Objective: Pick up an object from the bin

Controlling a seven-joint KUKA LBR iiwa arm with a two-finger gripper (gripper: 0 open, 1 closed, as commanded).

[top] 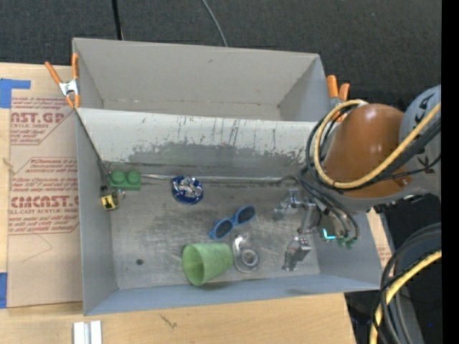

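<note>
Camera view: the gripper (292, 229) hangs low at the right of the bin (201, 77), fingers apart. Just left of it lies a clear ring (247, 256) touching a tipped green cup (206, 263), with blue glasses (232, 222) near.

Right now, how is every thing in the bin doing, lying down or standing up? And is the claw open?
green cup: tipped over on its side
blue glasses: lying flat, untouched
clear round thing: lying right beside the green cup
blue round thing: resting by the back wall
green block: lying in the back left corner
claw: open, nothing between its fingers
</note>
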